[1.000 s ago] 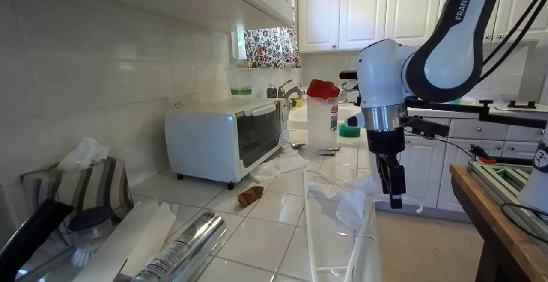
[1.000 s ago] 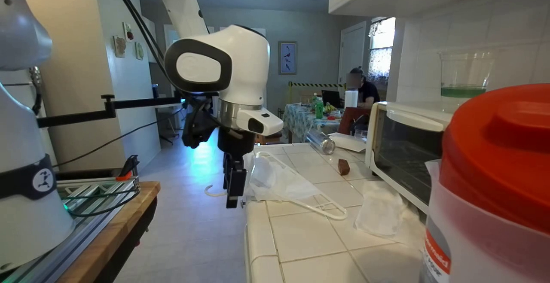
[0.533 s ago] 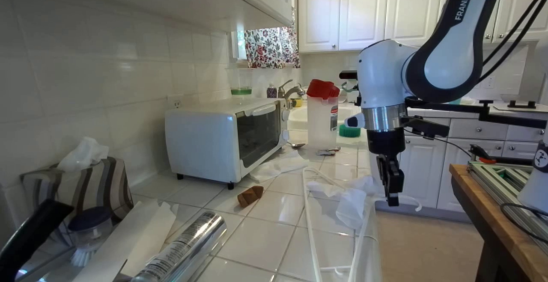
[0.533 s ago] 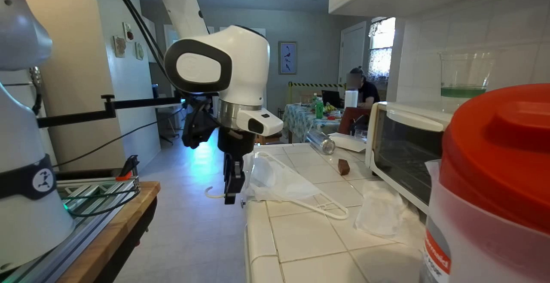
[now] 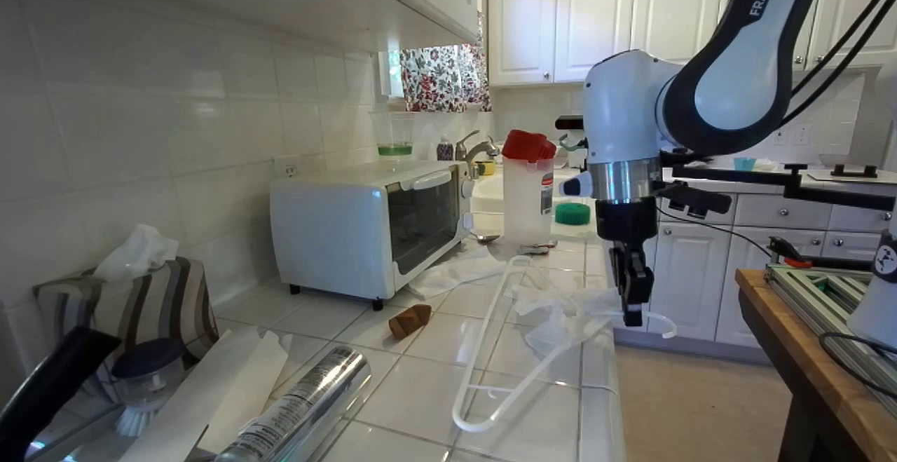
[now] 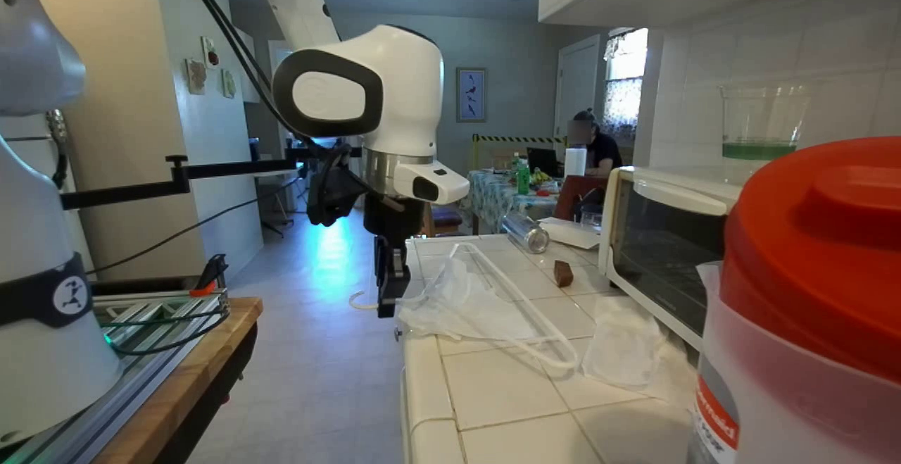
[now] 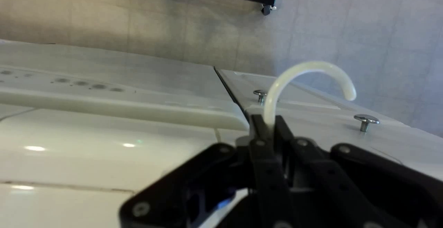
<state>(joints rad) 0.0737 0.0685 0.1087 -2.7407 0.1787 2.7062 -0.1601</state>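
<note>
white triangular plastic hanger (image 5: 482, 336) has tilted and risen; black two-fingered gripper (image 5: 633, 316) clenched on its hook (image 7: 311, 66); grasp judged achieved.

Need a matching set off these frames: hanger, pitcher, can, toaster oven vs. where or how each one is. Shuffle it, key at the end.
Column 1
1. hanger
2. pitcher
3. can
4. toaster oven

Column 2
A. white, with a dark glass door
B. shiny silver, lying on its side
C. held in the shut gripper
D. upright, topped by a red lid

Pairs: 1-C, 2-D, 3-B, 4-A
</note>
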